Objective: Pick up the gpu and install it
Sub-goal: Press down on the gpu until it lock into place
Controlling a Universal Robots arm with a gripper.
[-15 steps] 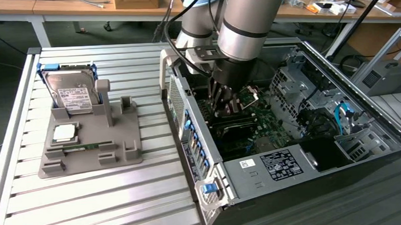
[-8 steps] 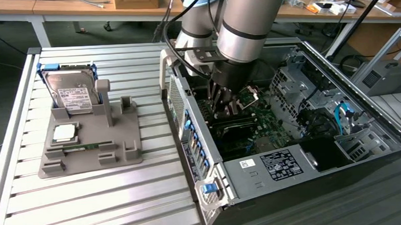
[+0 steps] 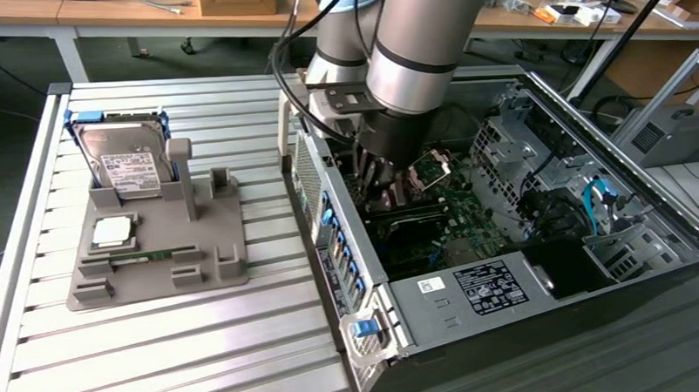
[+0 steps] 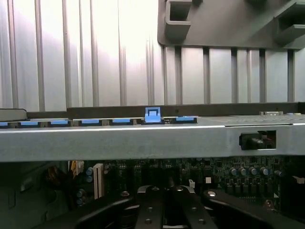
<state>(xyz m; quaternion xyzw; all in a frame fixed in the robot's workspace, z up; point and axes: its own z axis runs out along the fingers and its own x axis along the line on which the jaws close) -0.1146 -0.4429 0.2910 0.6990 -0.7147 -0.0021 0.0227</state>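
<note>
Pincer point(image 3: 382, 188) reaches down inside the open grey computer case point(image 3: 447, 319), fingers closed; nothing sits between them. A thin dark gpu card point(image 3: 406, 218) seems to lie just below at six o'clock, hard to make out. At nine o'clock, the grey plastic holder point(image 3: 154, 255) rests on the slatted metal bench point(image 3: 157, 360).

Dark gpu point(image 3: 406, 222) (thin, flat) upright on the motherboard inside the case.

Light: bright, even, from overhead
Glare: slatted surface point(image 4: 95, 52) washed pale in the wrist view
Shadow: computer case point(image 3: 492, 287) interior dim
Focus: wrist view soft
</note>
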